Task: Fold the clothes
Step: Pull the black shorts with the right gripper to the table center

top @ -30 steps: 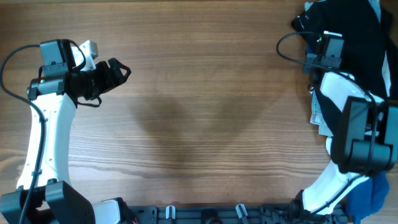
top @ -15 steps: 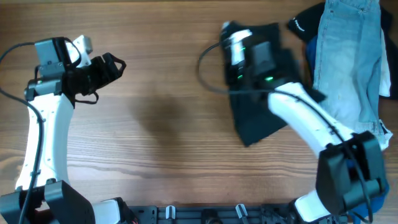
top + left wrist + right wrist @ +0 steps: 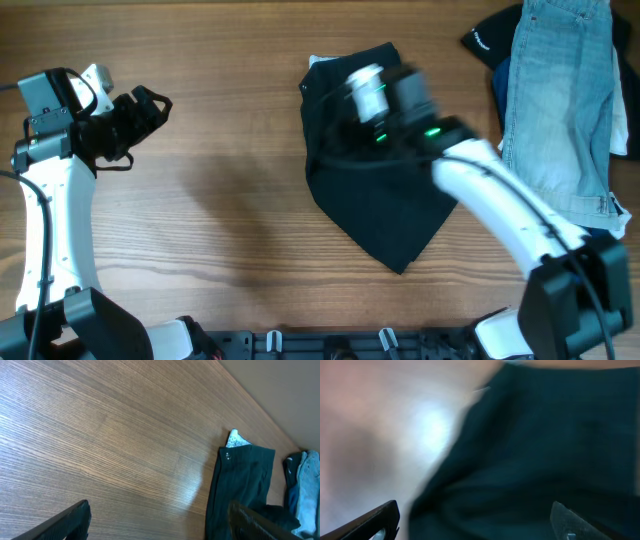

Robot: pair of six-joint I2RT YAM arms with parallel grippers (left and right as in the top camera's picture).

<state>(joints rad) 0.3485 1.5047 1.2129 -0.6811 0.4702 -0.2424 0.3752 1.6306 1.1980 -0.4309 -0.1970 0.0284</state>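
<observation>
The clothes (image 3: 385, 215), black shorts, lie bunched on the middle of the wooden table (image 3: 230, 230), with a bit of pale waistband (image 3: 318, 62) at the far corner. My right gripper (image 3: 342, 96) hovers blurred over their upper part. In the right wrist view its jaws (image 3: 475, 520) stand wide open just above the dark fabric (image 3: 545, 435), with nothing between them. My left gripper (image 3: 150, 125) is open at the far left, well away from the shorts. In the left wrist view the shorts (image 3: 240, 480) lie ahead to the right of its open gripper (image 3: 160, 520).
Light-blue jeans (image 3: 555, 100) lie along the back right, also seen as jeans (image 3: 307, 475) in the left wrist view. A small black piece with white print (image 3: 485, 40) sits beside them. Bare wood stretches between the left gripper and the shorts.
My right arm swept the black shorts from the back-right pile to the table's middle, then opened its jaws and let go. The left gripper shifted slightly left.
</observation>
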